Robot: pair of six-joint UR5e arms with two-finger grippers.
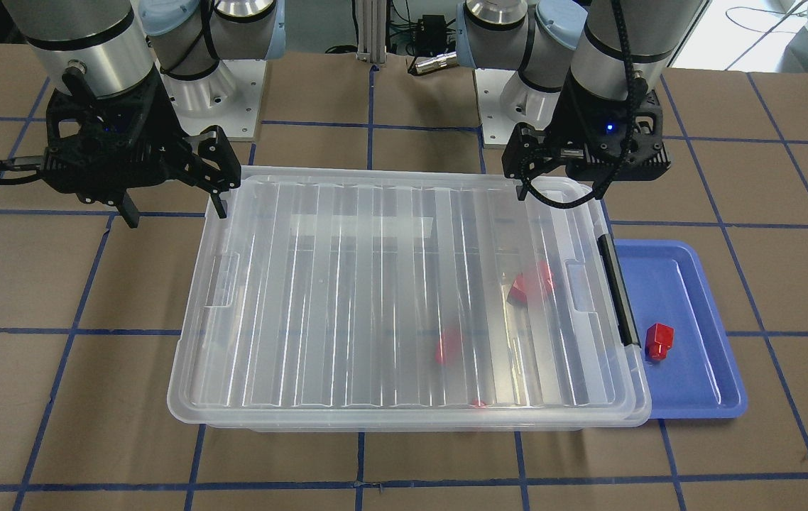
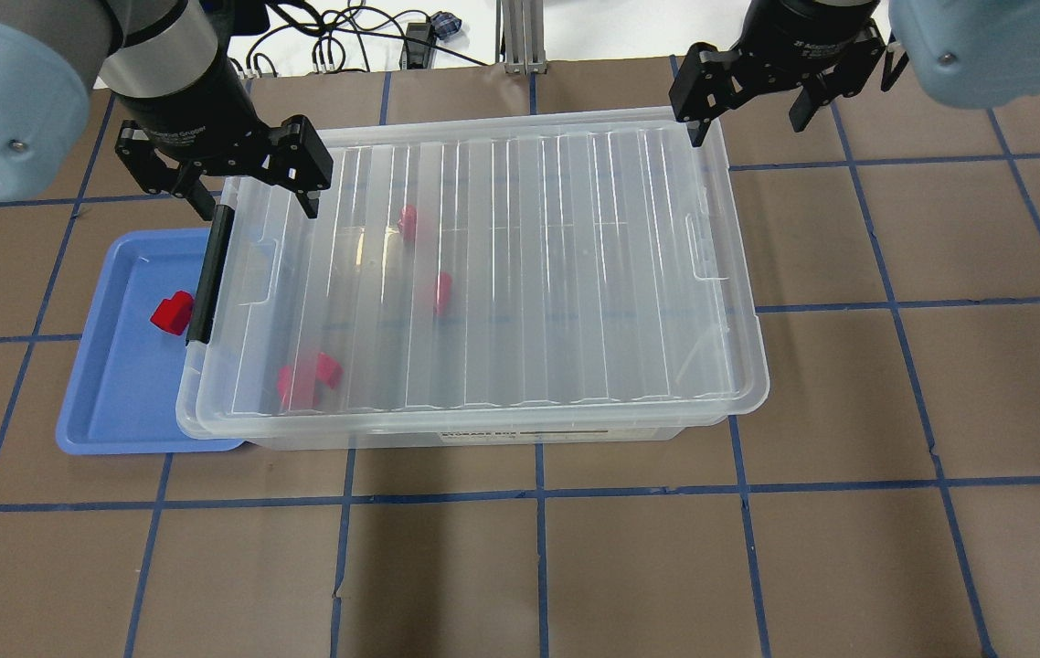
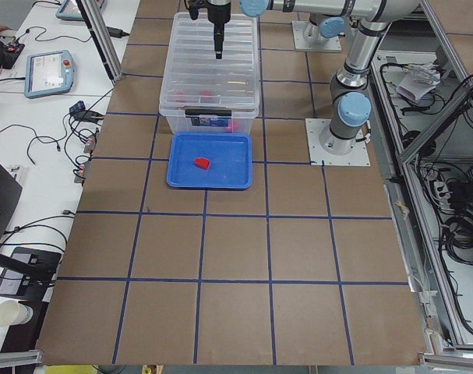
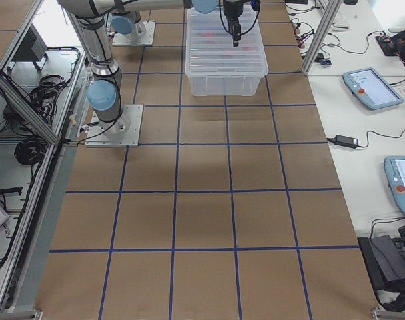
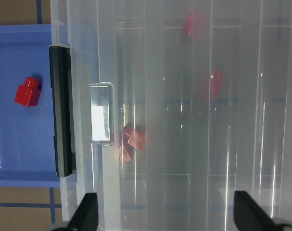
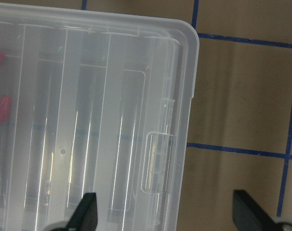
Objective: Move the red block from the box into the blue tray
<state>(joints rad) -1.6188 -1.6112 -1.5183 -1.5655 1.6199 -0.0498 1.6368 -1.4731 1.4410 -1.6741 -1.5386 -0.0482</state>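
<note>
Though crossed by blue tape lines, brown worktop point(image 2: 575, 567) nearest. Next, clear box point(image 2: 483, 429) with ribbed lid point(image 2: 529, 274) shut over several other red blocks point(image 2: 305, 379), blurred through the plastic. At the robot's left, blue tray point(image 2: 118, 402), one edge tucked under the box's rim; red block point(image 2: 174, 313) lying in it, just beside the black handle point(image 2: 211, 274). Farthest, left fingers point(image 2: 308, 183) spread wide, grasping nothing, above the handle-end corner; right fingers point(image 2: 693, 114) released too, above the opposite far corner.
</note>
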